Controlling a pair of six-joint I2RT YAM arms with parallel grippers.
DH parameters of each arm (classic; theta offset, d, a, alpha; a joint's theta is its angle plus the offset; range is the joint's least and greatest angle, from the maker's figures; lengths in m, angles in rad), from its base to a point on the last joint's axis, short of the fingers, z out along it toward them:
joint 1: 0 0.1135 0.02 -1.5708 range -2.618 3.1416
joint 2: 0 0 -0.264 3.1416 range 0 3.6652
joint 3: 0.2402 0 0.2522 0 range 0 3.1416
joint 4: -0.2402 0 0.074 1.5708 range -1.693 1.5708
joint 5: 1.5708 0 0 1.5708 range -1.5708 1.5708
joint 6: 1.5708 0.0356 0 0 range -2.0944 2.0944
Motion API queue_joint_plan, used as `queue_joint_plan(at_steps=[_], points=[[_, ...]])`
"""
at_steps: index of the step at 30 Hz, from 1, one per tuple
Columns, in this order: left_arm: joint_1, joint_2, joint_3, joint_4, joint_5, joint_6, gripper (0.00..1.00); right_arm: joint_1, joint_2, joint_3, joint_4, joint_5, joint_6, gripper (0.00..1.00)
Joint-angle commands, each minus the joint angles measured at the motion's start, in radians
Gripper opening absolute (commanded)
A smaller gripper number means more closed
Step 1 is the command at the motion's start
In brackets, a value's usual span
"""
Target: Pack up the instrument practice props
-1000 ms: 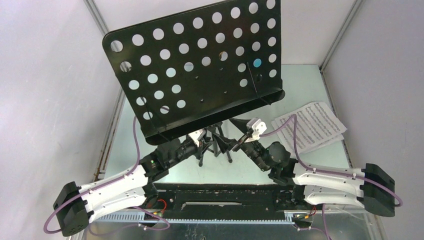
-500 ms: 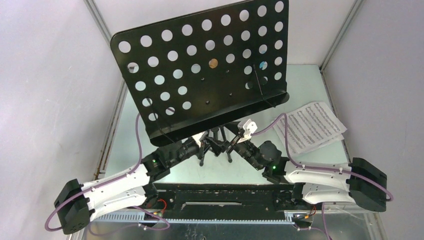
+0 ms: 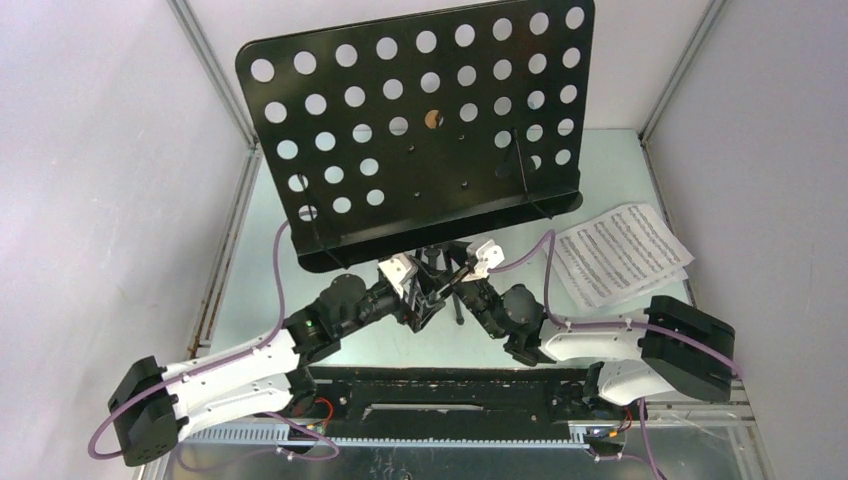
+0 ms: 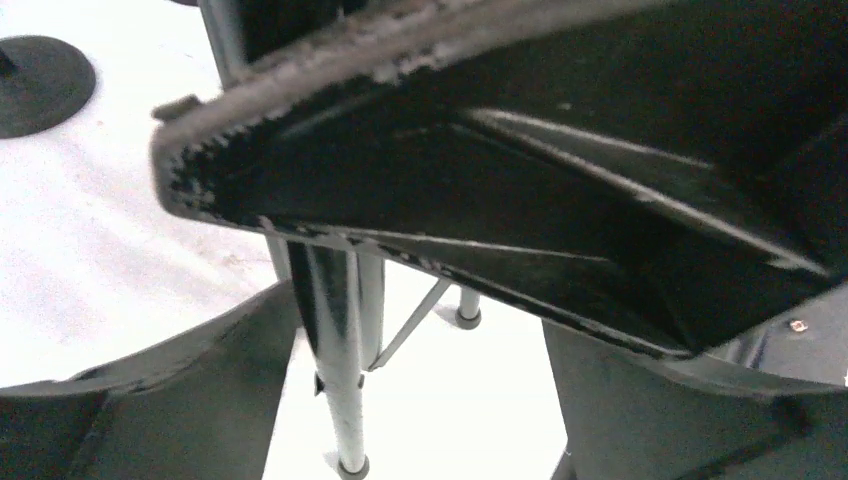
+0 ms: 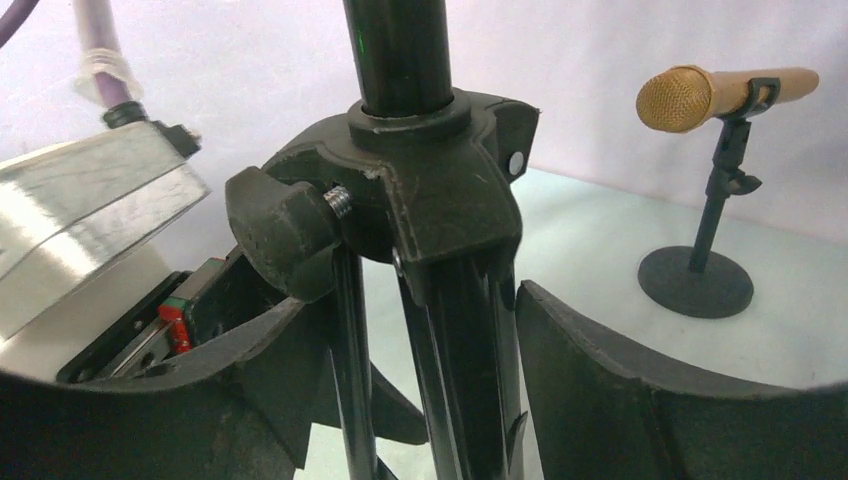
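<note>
Pale bench, white walls. Rack likely stiff, top-heavy, slick: you grip hub. Left claw, right claw apart astride legs.

Seen from above, the perforated desk hides the far middle of the table; the tan toy microphone shows only through one hole. The left wrist view's left edge cuts a black round base.

Sheet music R of rack
</note>
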Motion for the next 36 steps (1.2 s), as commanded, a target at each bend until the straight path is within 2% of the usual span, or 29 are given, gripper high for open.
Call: queue_joint_plan(at_steps=[1,7,10,14,19,27,28,32,36], points=[[-0.012,-0.036,-0.029,0.007,-0.018,-0.007,1.00,-0.007,0.032,0.030,0.096,0.045,-0.046,0.71],[-0.012,-0.040,-0.062,0.048,-0.076,-0.020,1.00,-0.003,0.048,0.029,0.097,0.027,-0.051,0.55],[-0.012,-0.015,-0.052,0.069,-0.065,-0.020,1.00,-0.002,0.035,0.029,0.082,0.020,-0.045,0.29],[-0.012,0.052,-0.032,0.118,-0.043,-0.028,1.00,0.000,0.008,0.030,0.039,-0.004,-0.032,0.11],[-0.012,0.176,-0.021,0.214,-0.063,-0.028,1.00,0.008,-0.021,0.029,-0.010,-0.014,-0.016,0.00],[-0.012,0.372,0.013,0.342,-0.076,-0.046,1.00,0.005,-0.095,0.030,-0.099,-0.024,0.038,0.00],[-0.012,0.393,0.016,0.357,-0.074,-0.053,0.95,0.005,-0.105,0.031,-0.109,-0.021,0.040,0.00],[-0.012,0.453,0.019,0.389,-0.072,-0.096,0.63,-0.007,-0.151,0.029,-0.170,0.024,0.084,0.00],[-0.012,0.450,-0.013,0.415,-0.056,-0.132,0.42,-0.029,-0.200,0.029,-0.256,0.097,0.125,0.00]])
